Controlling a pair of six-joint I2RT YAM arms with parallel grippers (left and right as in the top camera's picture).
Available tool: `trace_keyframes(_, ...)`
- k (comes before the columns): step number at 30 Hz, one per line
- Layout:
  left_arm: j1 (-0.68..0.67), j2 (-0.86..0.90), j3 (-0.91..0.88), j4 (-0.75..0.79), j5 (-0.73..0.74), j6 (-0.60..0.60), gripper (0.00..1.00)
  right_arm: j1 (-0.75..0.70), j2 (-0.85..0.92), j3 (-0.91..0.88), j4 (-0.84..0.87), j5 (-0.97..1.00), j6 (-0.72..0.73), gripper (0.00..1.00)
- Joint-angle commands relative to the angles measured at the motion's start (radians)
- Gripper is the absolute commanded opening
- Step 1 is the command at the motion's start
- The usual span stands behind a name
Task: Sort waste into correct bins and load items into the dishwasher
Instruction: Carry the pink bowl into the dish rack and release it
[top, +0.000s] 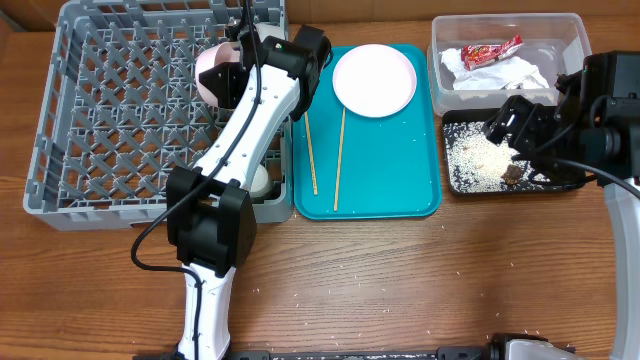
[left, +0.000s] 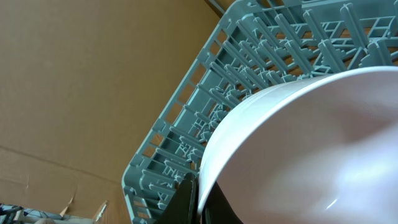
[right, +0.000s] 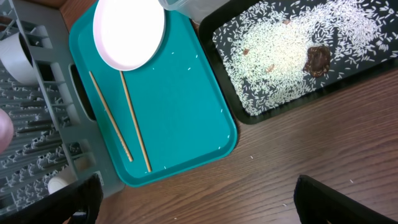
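Over the grey dish rack a pink bowl is gripped by the left tool — the right tool is spread above the black tray holding rice, the teal tray lying between.

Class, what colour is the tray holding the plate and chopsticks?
The tray is teal; right wrist view.

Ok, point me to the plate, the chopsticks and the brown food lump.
plate (top: 374, 80), overhead view, centre of its face.
chopsticks (right: 135, 122), right wrist view, mid-shaft of one stick.
brown food lump (right: 318, 58), right wrist view, its middle.
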Motion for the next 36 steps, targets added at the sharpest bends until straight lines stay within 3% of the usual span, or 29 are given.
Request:
trace_keyframes(1,0.003,0.03,0.007,0.001,-0.042,-0.018,0.04,-0.001,-0.002,0.011,0.005,0.01,-0.003,1.0)
trace_keyframes(30,0.005,0.109,0.0,0.023,-0.051,-0.005,0.04,-0.001,-0.002,0.011,0.005,0.01,-0.003,1.0)
trace_keyframes(36,-0.024,0.109,0.0,0.015,-0.141,0.047,0.04,-0.001,-0.002,0.011,0.005,0.01,-0.003,1.0)
